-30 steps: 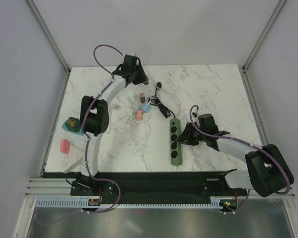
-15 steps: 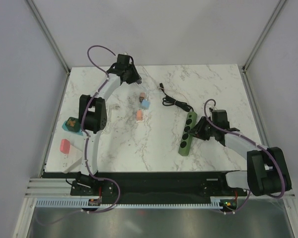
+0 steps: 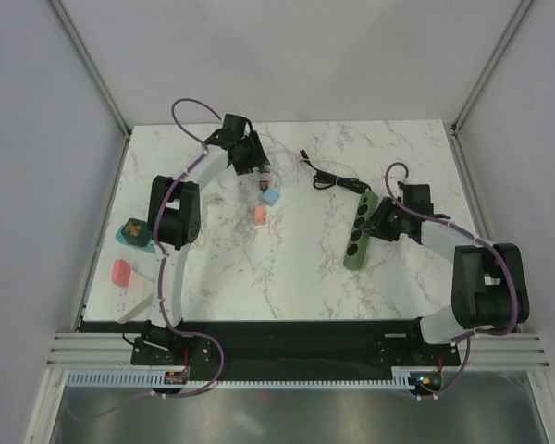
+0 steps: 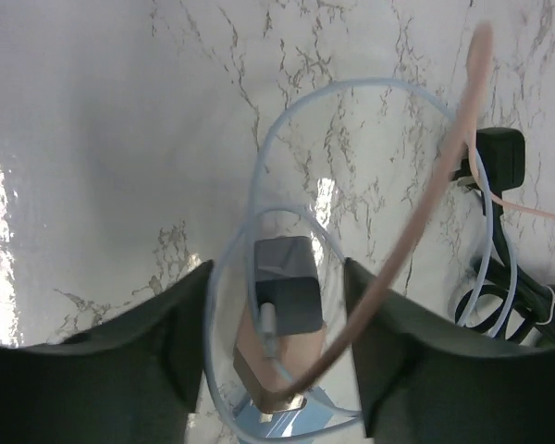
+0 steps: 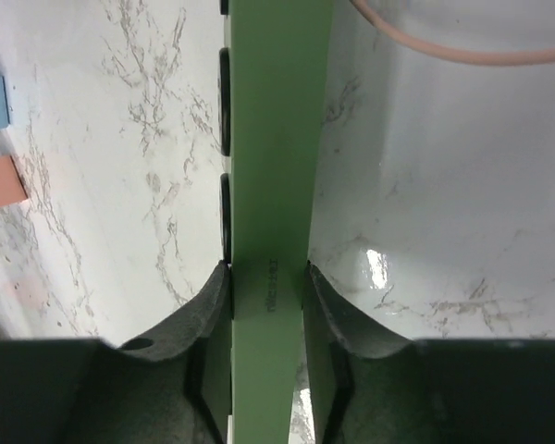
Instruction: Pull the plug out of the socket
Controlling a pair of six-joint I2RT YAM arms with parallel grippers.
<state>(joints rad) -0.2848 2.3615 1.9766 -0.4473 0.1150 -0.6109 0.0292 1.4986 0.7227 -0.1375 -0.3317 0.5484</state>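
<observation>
The green power strip (image 3: 359,239) lies at the right of the marble table, its sockets empty. My right gripper (image 3: 379,225) is shut across it; the right wrist view shows both fingers pressed on the strip's sides (image 5: 273,139). Its black cord (image 3: 338,182) coils behind it and ends in a black plug (image 3: 303,155), also seen in the left wrist view (image 4: 499,157). My left gripper (image 3: 256,168) is open, its jaws astride a grey-brown charger block (image 4: 287,296) wrapped in clear cable loops, not touching it.
A blue block (image 3: 271,196) and a pink block (image 3: 258,215) lie just near of the left gripper. A teal block (image 3: 133,232) and a pink block (image 3: 121,272) sit at the left edge. A pink cable (image 4: 444,176) crosses the left wrist view.
My right gripper has swung the green strip right and away, dragging the cord with it. My left gripper has shifted slightly nearer, over the charger blocks.
</observation>
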